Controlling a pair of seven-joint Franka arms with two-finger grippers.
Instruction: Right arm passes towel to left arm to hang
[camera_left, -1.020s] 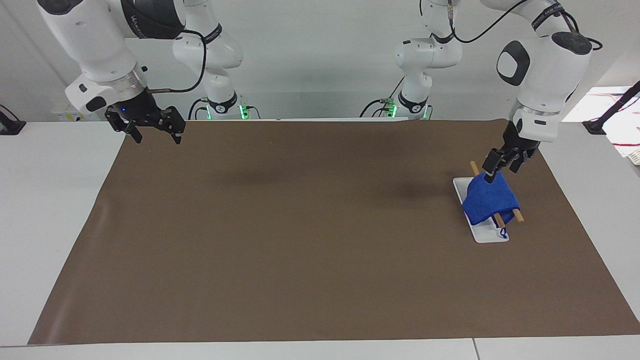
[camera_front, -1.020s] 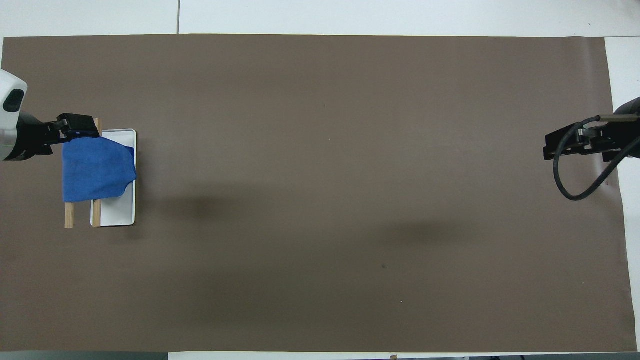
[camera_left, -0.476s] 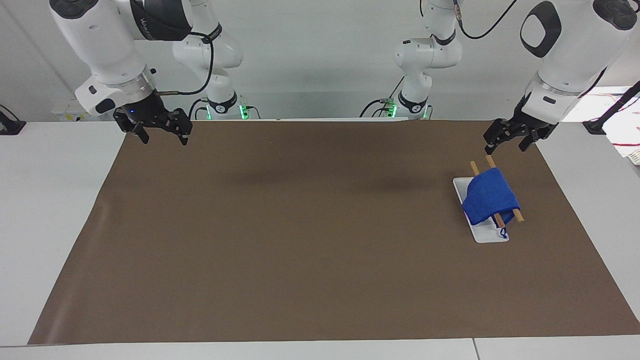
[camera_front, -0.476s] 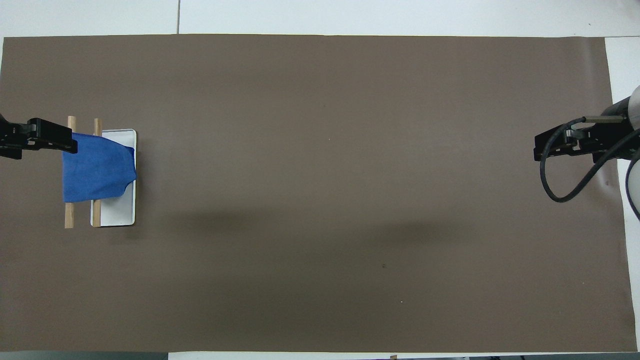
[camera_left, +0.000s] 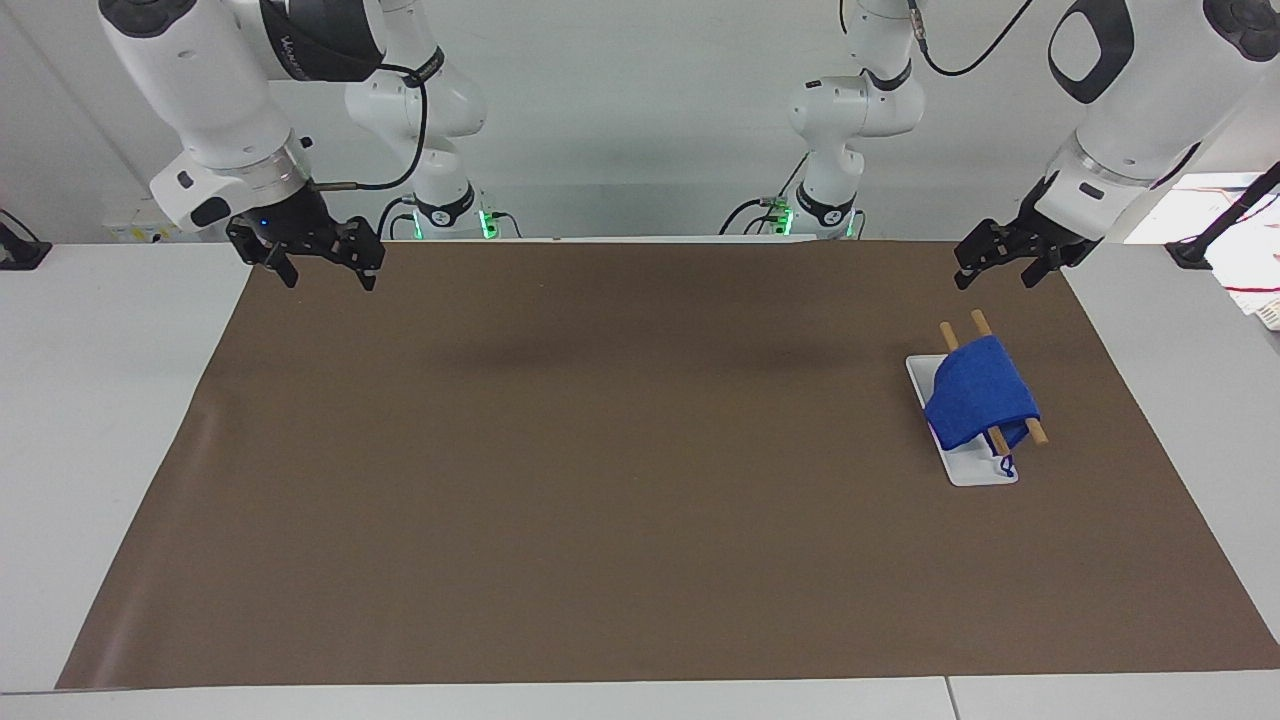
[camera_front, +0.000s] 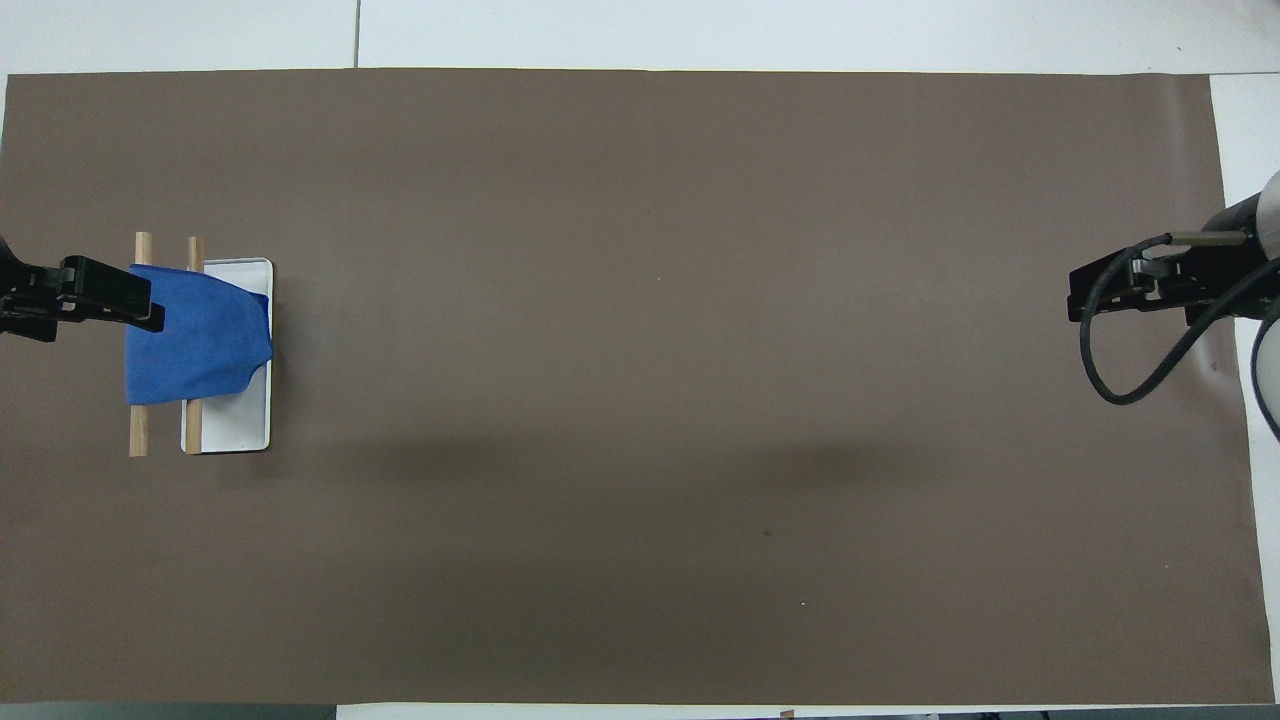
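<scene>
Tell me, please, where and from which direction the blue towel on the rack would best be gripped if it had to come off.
Probably the fold on top of the towel, pinched from straight above between the two wooden rails. The cloth drapes over both rails like a tent, so the ridge stands clear of the white base, and lifting upward should slide it off without snagging.

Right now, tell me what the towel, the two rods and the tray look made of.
Towel: soft matte blue cloth, sagging in folds over the rods.
Rods: probably bare wood, pale tan, unshiny.
Tray: smooth white, likely plastic; cannot tell for sure.
</scene>
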